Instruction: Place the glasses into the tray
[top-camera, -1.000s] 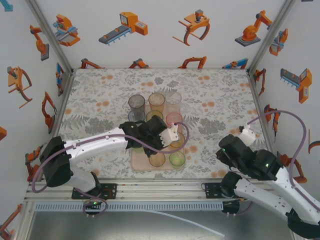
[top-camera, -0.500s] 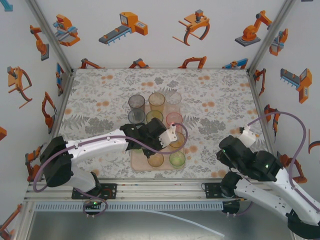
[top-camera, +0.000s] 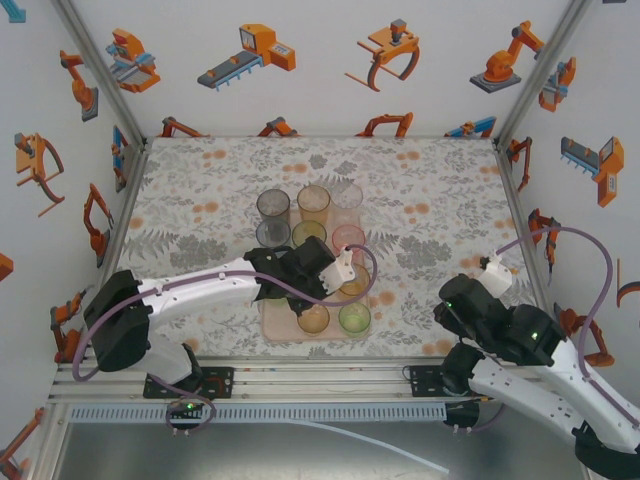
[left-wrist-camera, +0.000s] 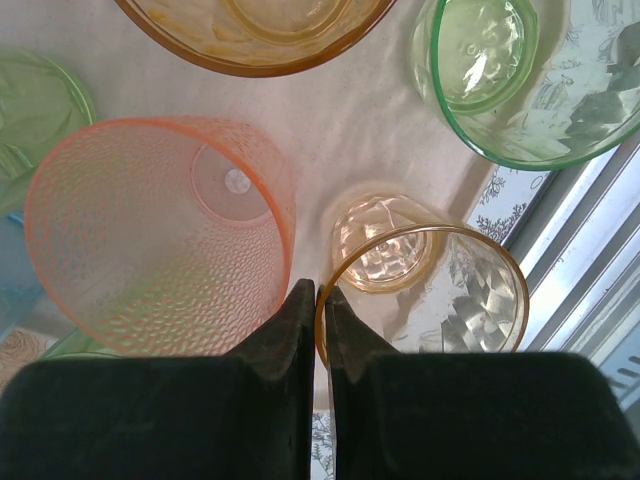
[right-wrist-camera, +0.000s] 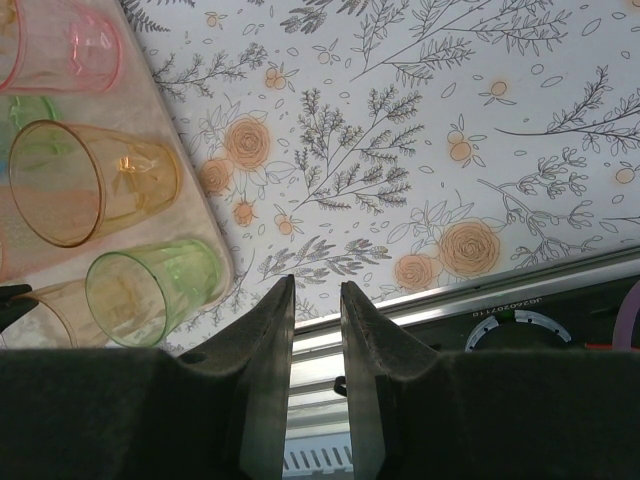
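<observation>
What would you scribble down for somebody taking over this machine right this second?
Left gripper: shut, pinching the rim of an amber glass in the near row of the tray.
Right gripper: slightly open, holding nothing, off to the right over the flowered cloth.
Glasses: every one I can see is in the tray, set in rows; the left arm covers part of the tray.
Done: loading looks nearly finished.
Left: probably release the amber glass, back the left arm away, then count the glasses.
</observation>
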